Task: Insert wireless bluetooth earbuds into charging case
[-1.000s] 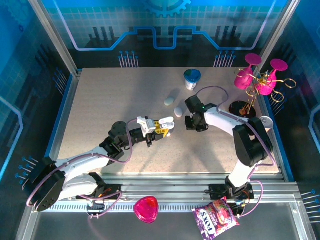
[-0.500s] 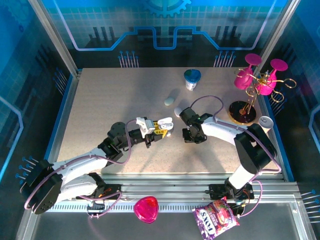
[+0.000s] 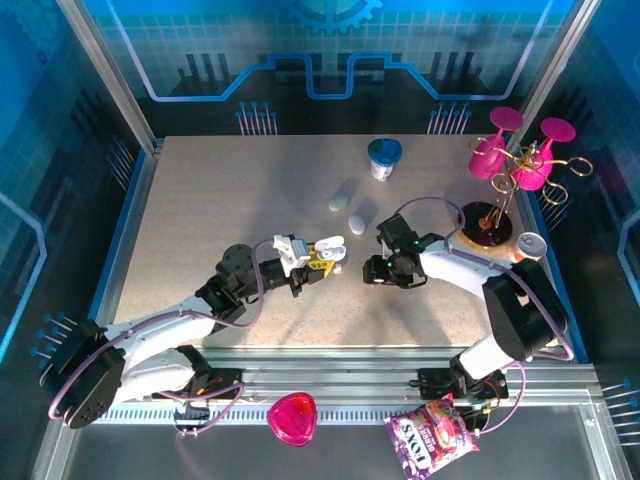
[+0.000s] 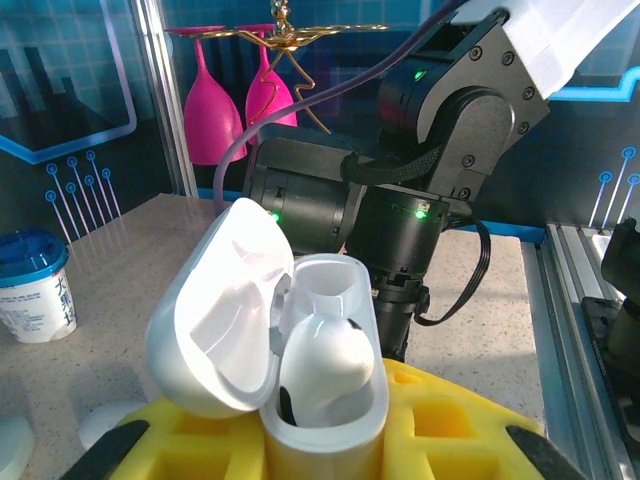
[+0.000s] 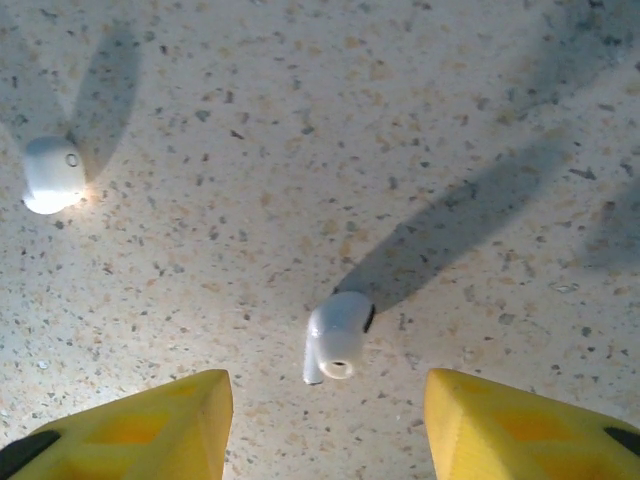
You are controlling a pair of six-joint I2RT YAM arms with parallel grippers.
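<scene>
The table is a pale, speckled slab. In the upper middle of the top view a white cup with a blue lid stands on it. Just below and left of the cup lie a greyish oval case and a white oval case, close together but apart. At the right edge stands a wine-glass rack on a dark round base. In the right wrist view an earbud lies on its side at lower centre, and a small white piece lies at upper left.
</scene>
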